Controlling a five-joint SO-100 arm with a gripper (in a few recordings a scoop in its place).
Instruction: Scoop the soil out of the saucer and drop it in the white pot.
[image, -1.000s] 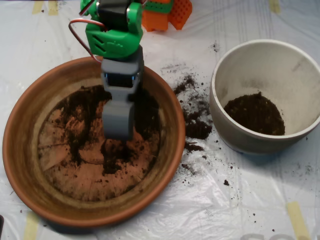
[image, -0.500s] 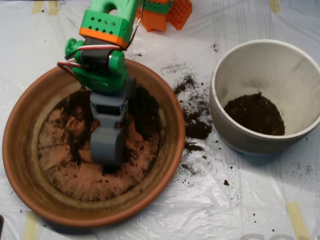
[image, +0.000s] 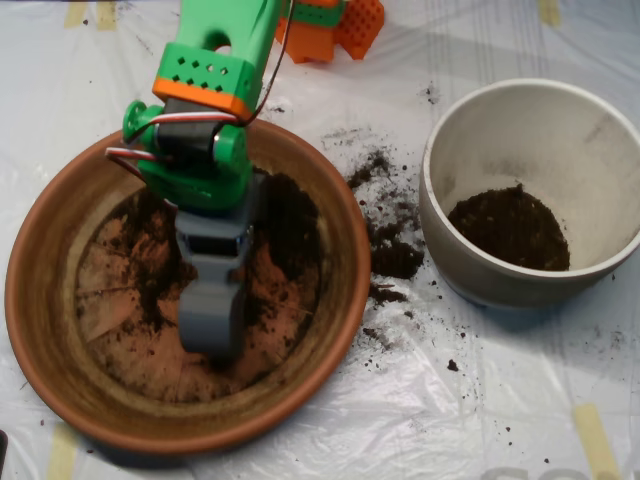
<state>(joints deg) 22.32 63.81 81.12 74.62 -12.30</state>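
Observation:
The terracotta saucer fills the left half of the overhead view. Dark soil lies thin over its far and right parts, with streaks across the flat base. My grey scoop points down at the middle of the saucer base, its tip low among the soil, and it hides what lies under it. The green arm reaches in from the top. The white pot stands at the right with a patch of soil on its bottom.
Spilled soil lies scattered on the plastic sheet between saucer and pot. An orange part of the robot base sits at the top edge. Tape strips mark the sheet's corners.
The scoop has moved left and toward the near side of the saucer, sliding across the base. The arm has leaned further over the dish. The soil where it stood a second ago looks thinner.

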